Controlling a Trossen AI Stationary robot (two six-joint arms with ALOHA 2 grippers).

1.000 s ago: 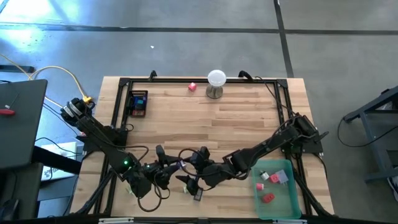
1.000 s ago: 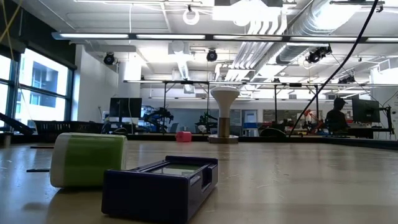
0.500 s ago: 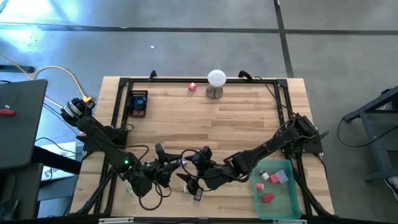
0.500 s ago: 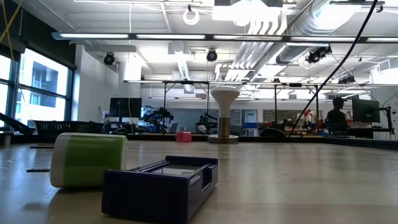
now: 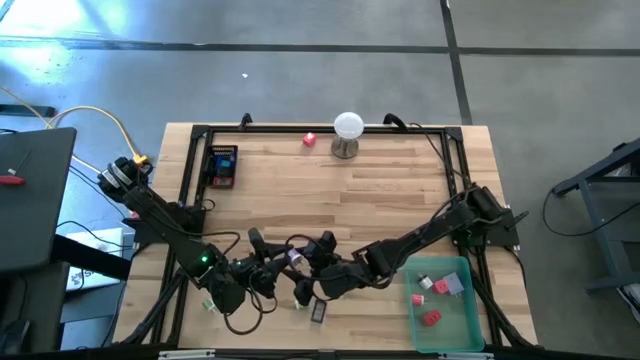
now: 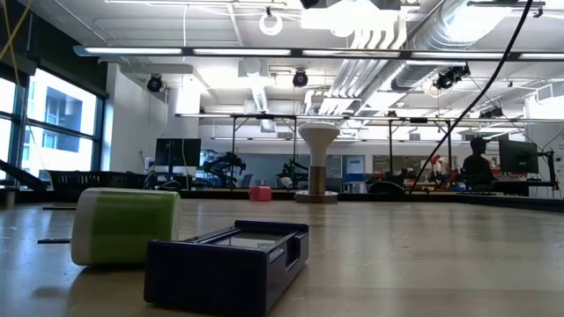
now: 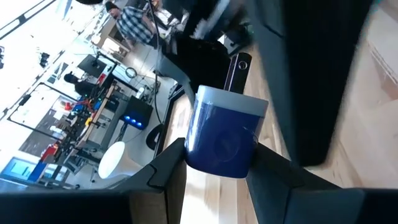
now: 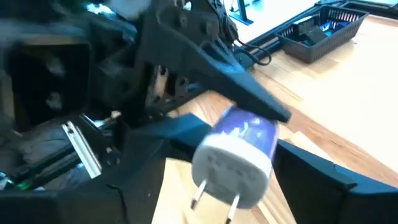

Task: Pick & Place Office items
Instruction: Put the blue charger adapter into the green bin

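A blue plug adapter [image 7: 222,140] with a pale end and two metal prongs [image 8: 214,199] hangs above the table's near middle, with my left gripper [image 7: 217,158] shut on it. My right gripper [image 8: 239,146] faces it from the right, its open fingers standing on either side of the adapter's pronged end. In the high view the two grippers meet at the adapter [image 5: 295,258]. A green-and-white block [image 6: 123,224] and a dark purple box [image 6: 229,260] lie flat on the table below them. My left gripper pinches the adapter's blue body [image 7: 205,155] between its two fingers, coming roughly level from the table's left. The adapter is lifted clear of the table, its pronged end toward my right gripper. My right gripper: whether its fingers [image 8: 180,134] touch the adapter I cannot tell.
A green bin [image 5: 470,310] at the near right holds red and pink pieces. A black tray [image 5: 222,165] with items sits at the far left. A pink piece [image 5: 309,140] and the white ball on its stand [image 5: 347,130] are by the far edge.
My right arm has drawn in a little toward the table's left, bringing its gripper closer around the adapter in my left gripper. The adapter stays lifted.
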